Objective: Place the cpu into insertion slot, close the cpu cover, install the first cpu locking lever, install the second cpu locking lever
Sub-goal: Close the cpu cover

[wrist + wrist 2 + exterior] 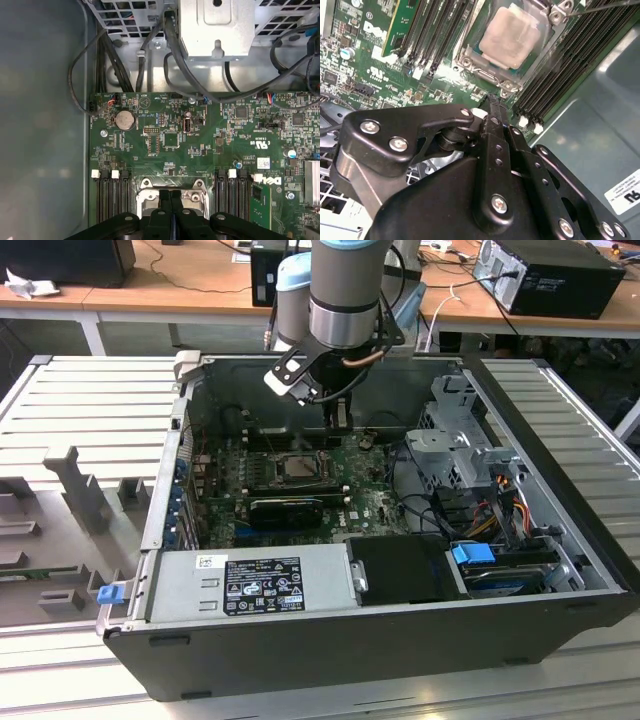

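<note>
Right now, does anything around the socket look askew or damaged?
Nothing stands out. The cpu lies flat and square in the insertion slot, no tilt or visible damage, and the shut tool hangs just beside the socket over the green board.

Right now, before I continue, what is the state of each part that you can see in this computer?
cpu: seated flat in the insertion slot.
cpu cover: lowered around the cpu.
gripper: shut, holding nothing, at the slot's edge.
memory module: standing in its slot.
black memory slots: empty.
coin battery: seated in its holder.
computer case: side open.
</note>
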You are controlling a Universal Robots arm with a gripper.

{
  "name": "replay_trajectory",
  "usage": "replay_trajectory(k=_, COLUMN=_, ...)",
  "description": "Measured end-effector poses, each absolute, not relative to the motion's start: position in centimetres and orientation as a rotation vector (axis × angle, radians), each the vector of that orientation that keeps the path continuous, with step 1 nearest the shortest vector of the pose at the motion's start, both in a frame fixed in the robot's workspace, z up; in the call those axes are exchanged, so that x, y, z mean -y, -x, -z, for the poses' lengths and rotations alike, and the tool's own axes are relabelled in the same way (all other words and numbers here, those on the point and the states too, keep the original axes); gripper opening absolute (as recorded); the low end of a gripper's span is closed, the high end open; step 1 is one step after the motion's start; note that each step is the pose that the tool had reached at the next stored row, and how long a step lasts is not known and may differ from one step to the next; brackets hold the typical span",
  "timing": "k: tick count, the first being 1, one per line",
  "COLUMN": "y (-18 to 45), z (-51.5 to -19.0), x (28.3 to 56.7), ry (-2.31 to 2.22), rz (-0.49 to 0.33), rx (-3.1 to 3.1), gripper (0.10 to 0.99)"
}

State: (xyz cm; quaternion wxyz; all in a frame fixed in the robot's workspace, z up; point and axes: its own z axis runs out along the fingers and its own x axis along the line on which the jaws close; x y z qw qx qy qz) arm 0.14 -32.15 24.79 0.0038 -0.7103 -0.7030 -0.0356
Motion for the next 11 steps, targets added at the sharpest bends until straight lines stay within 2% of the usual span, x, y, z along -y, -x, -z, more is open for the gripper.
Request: replay_trajectory(k=11, y=2.1, z=-22.2, x=32.1, ry=2.209, rz=0.111, rx=2.219, gripper=0.106)
